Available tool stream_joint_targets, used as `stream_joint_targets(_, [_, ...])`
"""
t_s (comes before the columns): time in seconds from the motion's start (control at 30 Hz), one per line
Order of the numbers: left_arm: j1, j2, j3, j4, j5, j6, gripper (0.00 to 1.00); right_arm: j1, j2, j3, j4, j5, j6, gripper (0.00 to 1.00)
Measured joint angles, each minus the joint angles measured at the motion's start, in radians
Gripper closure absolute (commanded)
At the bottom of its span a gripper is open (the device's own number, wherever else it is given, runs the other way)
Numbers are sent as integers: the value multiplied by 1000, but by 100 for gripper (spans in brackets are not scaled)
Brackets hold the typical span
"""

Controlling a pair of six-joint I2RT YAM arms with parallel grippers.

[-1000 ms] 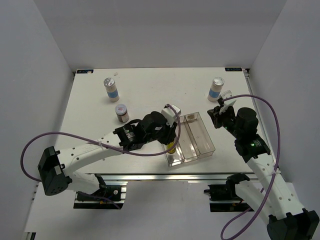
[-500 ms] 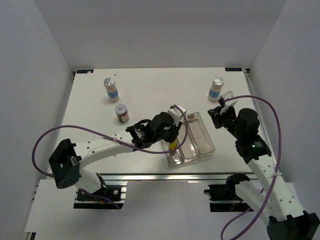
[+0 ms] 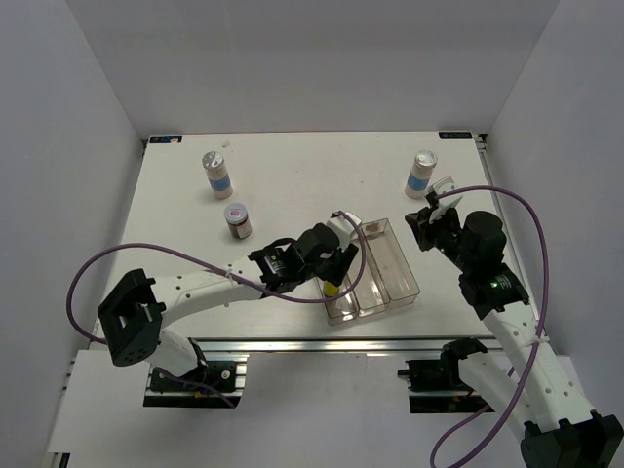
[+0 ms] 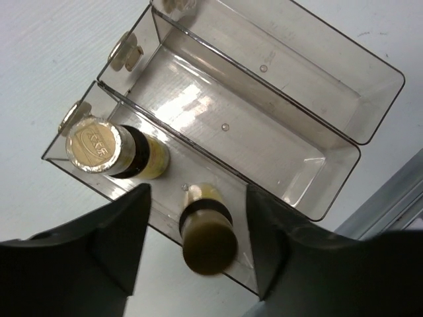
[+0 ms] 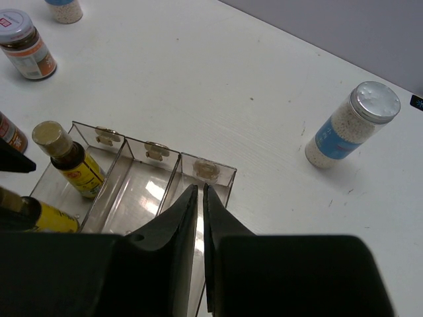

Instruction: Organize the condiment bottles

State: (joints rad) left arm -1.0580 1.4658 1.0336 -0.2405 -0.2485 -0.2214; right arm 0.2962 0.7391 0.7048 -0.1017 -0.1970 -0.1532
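Note:
Two thin yellow bottles stand in the left slot of the clear tray (image 4: pixel 344 142). One shows its gold cap top (image 4: pixel 94 145). The other, dark-capped (image 4: pixel 209 236), stands between the fingers of my open left gripper (image 4: pixel 198 193), with a gap on each side. From above, this bottle (image 3: pixel 331 289) is just under the left gripper (image 3: pixel 336 265). My right gripper (image 5: pixel 200 189) is shut and empty to the right of the tray; it also shows in the top view (image 3: pixel 426 220). Two white blue-label bottles (image 3: pixel 216 174) (image 3: pixel 421 173) and a brown jar (image 3: pixel 237 220) stand on the table.
In the right wrist view a second brown jar (image 5: pixel 5 135) shows partly at the left edge, hidden under my left arm from above. The tray's middle (image 5: pixel 135 191) and right slots hold nothing. The table's front edge rail (image 3: pixel 370 336) runs just below the tray.
My left arm's elbow has swung right and the left gripper has shifted slightly over the tray's left slot, with the dark-capped yellow bottle under it. The right arm has not moved.

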Motion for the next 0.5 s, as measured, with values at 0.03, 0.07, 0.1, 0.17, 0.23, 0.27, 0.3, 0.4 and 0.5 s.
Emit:
stream_joint_targets(0.03, [-1, -1, -1, 5, 0, 0, 25, 0, 0, 0, 0, 0, 0, 86])
stream_joint_targets(0.07, [-3, -2, -3, 10, -2, -2, 23, 0, 0, 0, 0, 0, 0, 85])
stream_joint_targets(0.1, [-5, -3, -5, 11, -2, -3, 22, 0, 0, 0, 0, 0, 0, 84])
stream_joint_targets(0.17, [-8, -6, -6, 9, -2, -3, 22, 0, 0, 0, 0, 0, 0, 83])
stream_joint_targets(0.23, [-14, -13, -6, 6, -2, -3, 21, 0, 0, 0, 0, 1, 0, 72])
stream_joint_targets(0.27, [-19, -20, -6, 0, -3, -3, 21, 0, 0, 0, 0, 1, -1, 65])
stream_joint_targets(0.3, [-27, -32, -6, -10, -7, -3, 21, 0, 0, 0, 0, 2, -3, 44])
stream_joint_targets(0.4, [-48, -77, 3, -53, -19, -2, 21, 0, 0, 0, 0, 8, -6, 12])
stream_joint_targets(0.5, [-64, -187, 29, -104, -51, 0, 22, 0, 16, 6, -2, 13, -15, 11])
